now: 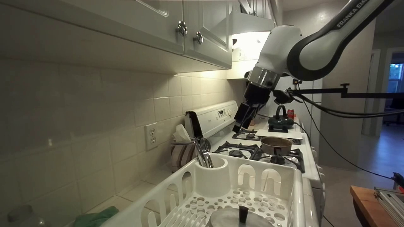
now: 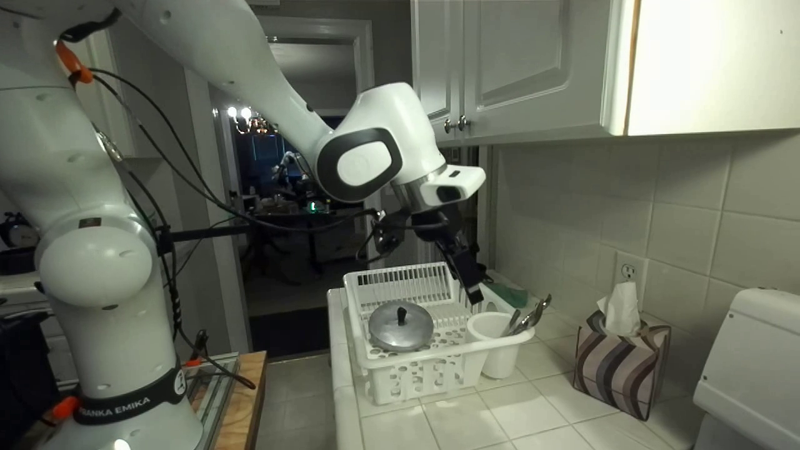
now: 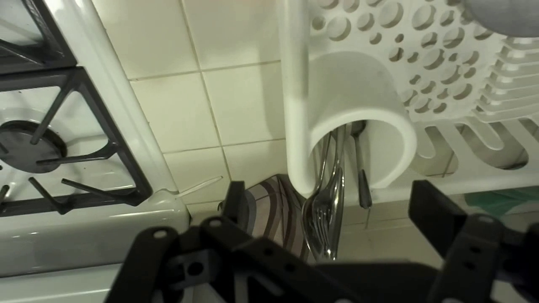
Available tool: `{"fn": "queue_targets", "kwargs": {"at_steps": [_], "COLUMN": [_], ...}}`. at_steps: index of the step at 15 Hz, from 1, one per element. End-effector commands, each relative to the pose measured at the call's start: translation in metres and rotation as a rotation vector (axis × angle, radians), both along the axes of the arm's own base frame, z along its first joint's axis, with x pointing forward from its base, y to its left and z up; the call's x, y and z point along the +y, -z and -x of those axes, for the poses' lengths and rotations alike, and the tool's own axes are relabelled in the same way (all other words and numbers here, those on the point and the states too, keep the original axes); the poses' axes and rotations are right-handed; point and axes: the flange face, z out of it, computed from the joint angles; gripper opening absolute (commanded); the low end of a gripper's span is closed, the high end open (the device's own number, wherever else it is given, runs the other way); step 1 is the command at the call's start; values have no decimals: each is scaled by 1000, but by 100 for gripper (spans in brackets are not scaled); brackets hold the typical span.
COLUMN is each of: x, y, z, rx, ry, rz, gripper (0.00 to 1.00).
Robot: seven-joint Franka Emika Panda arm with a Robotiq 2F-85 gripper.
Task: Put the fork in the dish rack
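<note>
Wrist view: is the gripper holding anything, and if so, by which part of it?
Nothing: the black gripper is open, and a gap separates both fingers from the shiny metal fork leaning in the round white plastic utensil cup.

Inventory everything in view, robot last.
dish rack: one, white, on counter
cup: one, white, rack corner
fork: one, silver, in cup
other cutlery: several, mostly silver, in cup
lid: one, silver, in rack
tissue box: one, striped brown, on counter
cloth: one, green, beside rack
stove: one, white, beside counter
pot: one, brown, on stove
kettle: one, green, beyond pot
can: one, red, behind kettle
cupboards: several, white, overhead
arm: one, white, over counter
end effector: one, black, above counter
</note>
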Motion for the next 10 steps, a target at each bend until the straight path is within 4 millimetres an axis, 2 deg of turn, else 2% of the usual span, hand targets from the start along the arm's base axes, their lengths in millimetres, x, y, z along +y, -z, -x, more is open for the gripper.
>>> {"fn": "queue_targets", "kwargs": {"at_steps": [1,3,4,6,10], "x": [10,18,13,20,20], "y": [-47,-66,-51,-66,-66], "z": [38,53,27,40,47], "rx": [-13,-19,-12,-23,-22], "ry": [14,20,20,22,23], "rz": [0,-7,4,10,7], "gripper": [100,100,100,100,100]}}
